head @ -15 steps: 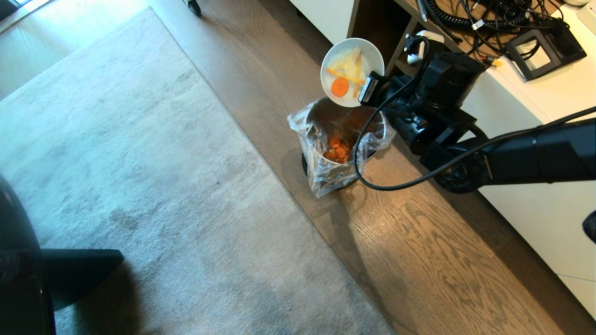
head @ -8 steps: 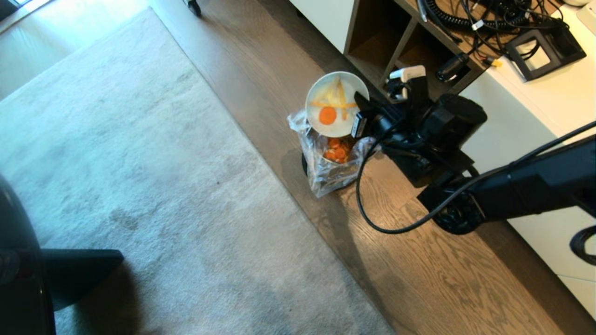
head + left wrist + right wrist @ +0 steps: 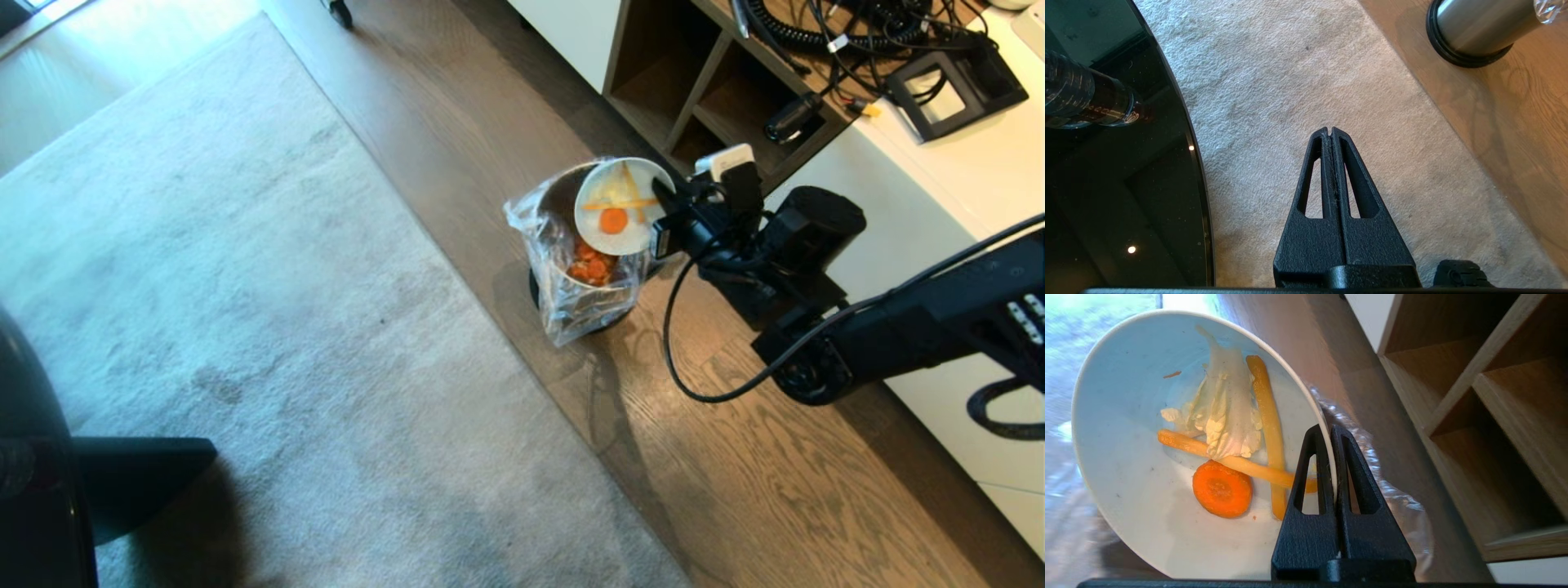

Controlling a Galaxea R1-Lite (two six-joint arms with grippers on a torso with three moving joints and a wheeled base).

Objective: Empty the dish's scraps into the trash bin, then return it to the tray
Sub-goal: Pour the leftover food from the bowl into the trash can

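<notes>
- While tilted over the bag-lined brushed-steel trash bin (image 3: 584, 253), the small white ceramic bowl (image 3: 622, 207) has carrot and pale peel scraps (image 3: 1224, 433) in it.
- Right gripper (image 3: 1329, 430) pinches the bowl's rim.
- Left gripper (image 3: 1329, 132) parked over grey carpet (image 3: 1298, 77), fingers pressed together.

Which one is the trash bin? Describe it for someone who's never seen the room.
On the wood floor between the grey rug and the white cabinet stands the trash bin: a small steel cylinder on a black base ring. It alone wears a clear plastic liner, with orange scraps inside.
</notes>
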